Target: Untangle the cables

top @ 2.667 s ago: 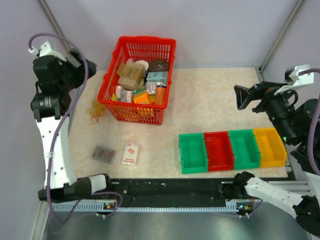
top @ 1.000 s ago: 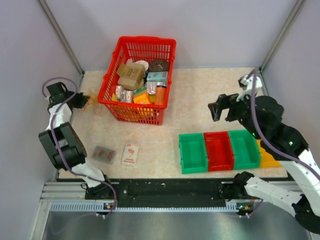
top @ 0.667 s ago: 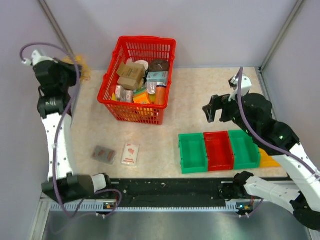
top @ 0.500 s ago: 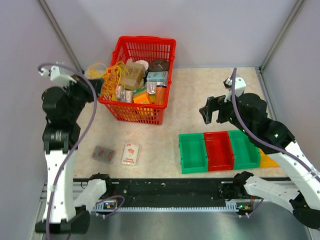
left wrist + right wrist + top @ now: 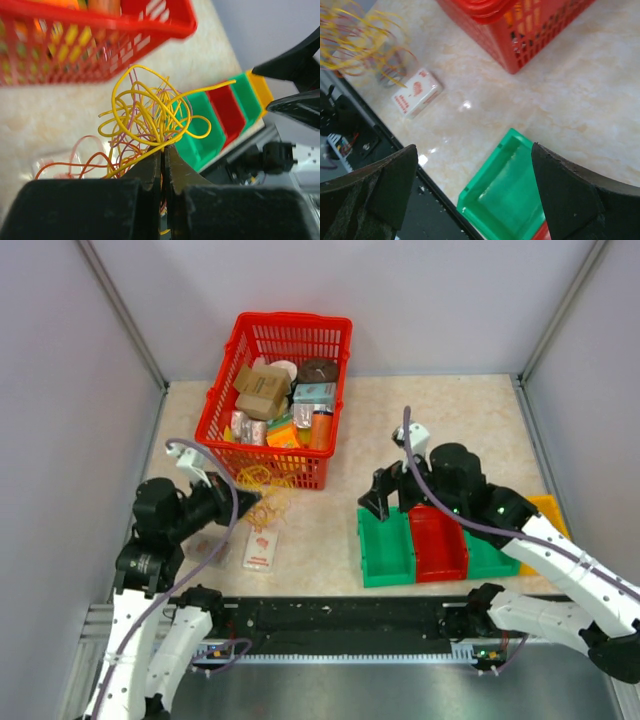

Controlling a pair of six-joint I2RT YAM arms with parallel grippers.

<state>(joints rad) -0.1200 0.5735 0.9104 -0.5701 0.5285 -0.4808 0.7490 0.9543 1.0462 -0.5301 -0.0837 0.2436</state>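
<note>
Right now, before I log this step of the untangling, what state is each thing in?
cables: tangled, held up, pinched in the left gripper.
left gripper: shut on the cables.
right gripper: open, holding nothing.
red basket: upright, filled with packaged goods.
green bin: upright, empty.
white packet: lying flat on the table.

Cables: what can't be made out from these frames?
Left wrist: the left gripper hides where the cables are pinched and where the orange loops end.
Top external: cables too thin to separate or count.
Right wrist: cables blurred, cut off by the top-left edge.
</note>
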